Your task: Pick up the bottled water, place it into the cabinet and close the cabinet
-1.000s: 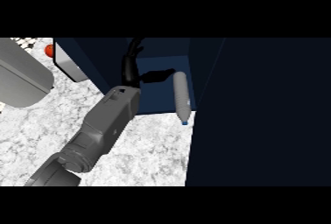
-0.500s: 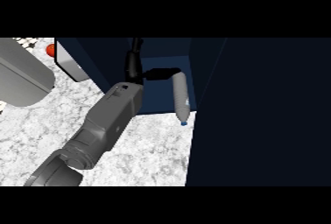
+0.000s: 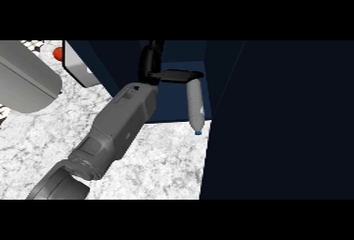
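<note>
The bottled water (image 3: 195, 103) is a pale grey bottle with a blue cap (image 3: 198, 132). It lies on the floor of the dark blue cabinet (image 3: 169, 112), cap pointing out over the front edge. My left hand (image 3: 151, 63) is inside the cabinet, at the end of the grey forearm that comes up from the lower left. Its fingers (image 3: 178, 75) stretch out straight to the right and reach the bottle's far end without curling round it. The hand is open. My right hand does not show.
A broad dark door panel (image 3: 276, 117) fills the right side, next to the bottle. A white-grey box-like object with black edges stands at the left, beside the cabinet. Beyond it are a large grey object (image 3: 24, 79) and a small red thing (image 3: 59, 54). Marbled counter (image 3: 152, 159) lies below.
My left hand has shifted slightly deeper into the cabinet and its fingers have straightened toward the bottle's far end. The bottle has stayed where it lies.
</note>
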### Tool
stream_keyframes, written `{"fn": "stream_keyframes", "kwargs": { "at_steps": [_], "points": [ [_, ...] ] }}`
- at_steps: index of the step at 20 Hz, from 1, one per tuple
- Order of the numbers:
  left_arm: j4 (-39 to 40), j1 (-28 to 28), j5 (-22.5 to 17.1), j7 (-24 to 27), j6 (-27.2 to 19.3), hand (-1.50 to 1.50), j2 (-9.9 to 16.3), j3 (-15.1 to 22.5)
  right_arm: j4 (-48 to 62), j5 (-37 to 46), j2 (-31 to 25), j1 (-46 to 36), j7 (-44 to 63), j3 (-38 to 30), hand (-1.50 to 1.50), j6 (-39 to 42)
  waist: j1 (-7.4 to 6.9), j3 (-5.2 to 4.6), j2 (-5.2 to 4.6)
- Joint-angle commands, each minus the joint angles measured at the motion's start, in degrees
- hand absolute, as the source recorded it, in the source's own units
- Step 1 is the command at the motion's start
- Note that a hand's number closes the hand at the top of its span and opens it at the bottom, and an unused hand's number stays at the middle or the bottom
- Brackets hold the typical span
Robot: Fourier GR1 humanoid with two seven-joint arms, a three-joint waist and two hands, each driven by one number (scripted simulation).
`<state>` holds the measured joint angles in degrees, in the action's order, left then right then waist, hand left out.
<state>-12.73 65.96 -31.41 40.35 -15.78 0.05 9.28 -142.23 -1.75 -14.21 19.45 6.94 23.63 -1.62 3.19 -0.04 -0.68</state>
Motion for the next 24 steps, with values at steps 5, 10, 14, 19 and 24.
{"fn": "stream_keyframes", "kwargs": {
  "at_steps": [5, 10, 14, 19, 24],
  "points": [
    [-11.8, -8.8, -4.3, -1.7, 4.3, -1.5, 0.0, 4.2, -2.4, -2.9, -0.7, -0.3, 2.1, -4.9, -1.5, 1.3, -2.31, 0.06, 0.93],
    [-25.6, -18.3, -6.5, -5.4, 0.8, -1.5, 0.0, 12.3, -4.6, 0.8, 1.0, -1.0, 5.0, -0.7, -1.5, -0.6, -3.24, 0.03, 1.35],
    [-37.2, -25.7, -4.6, -11.0, -0.4, 1.5, 1.8, 13.0, -5.1, 3.2, -0.3, -0.7, 5.7, -0.5, -1.5, -0.5, -5.23, 0.02, 1.71],
    [-48.8, -36.0, -2.0, -11.7, -3.8, 1.5, 3.2, 17.4, -6.4, 2.1, -6.3, -3.1, 8.2, -1.8, 1.5, 4.5, -4.73, 0.01, 1.36],
    [-64.0, -46.5, -1.1, -15.7, -4.9, 1.5, 9.7, 19.9, -6.3, 3.4, -9.0, -2.7, 11.5, 4.1, 1.5, 7.2, -4.8, 0.01, 1.45]
  ]
}}
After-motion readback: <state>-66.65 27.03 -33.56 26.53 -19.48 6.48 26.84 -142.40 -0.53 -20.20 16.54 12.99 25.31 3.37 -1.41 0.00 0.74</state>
